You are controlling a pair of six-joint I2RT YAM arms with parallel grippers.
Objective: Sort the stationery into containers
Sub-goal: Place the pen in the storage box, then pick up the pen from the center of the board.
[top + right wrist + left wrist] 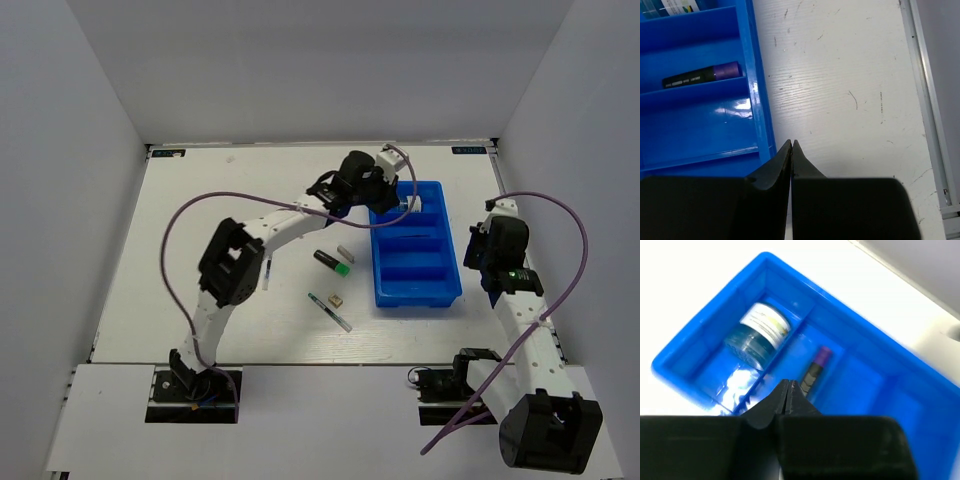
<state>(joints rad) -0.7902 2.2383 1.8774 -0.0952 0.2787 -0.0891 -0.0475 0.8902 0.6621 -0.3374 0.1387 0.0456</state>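
Observation:
The bright blue tray (418, 302) lies right of centre. My left gripper (388, 205) is shut and empty above its far end; in the left wrist view (788, 385) it hovers over the tray (705, 314), which holds a blue-white little jar (760, 332) and a black marker with a purple cap (815, 371). My right gripper (483, 258) is shut and empty above bare table just right of the tray's wall (754, 90); the same marker (702, 76) shows there. On the table lie a green-capped black marker (332, 263), a grey eraser (346, 252), a tan eraser (337, 299) and a thin pen (329, 311).
Another thin whitish pen (268, 272) lies beside the left arm's link. The near tray compartments look empty. White walls close in the table on three sides, and a metal edge strip (927, 125) runs along the right.

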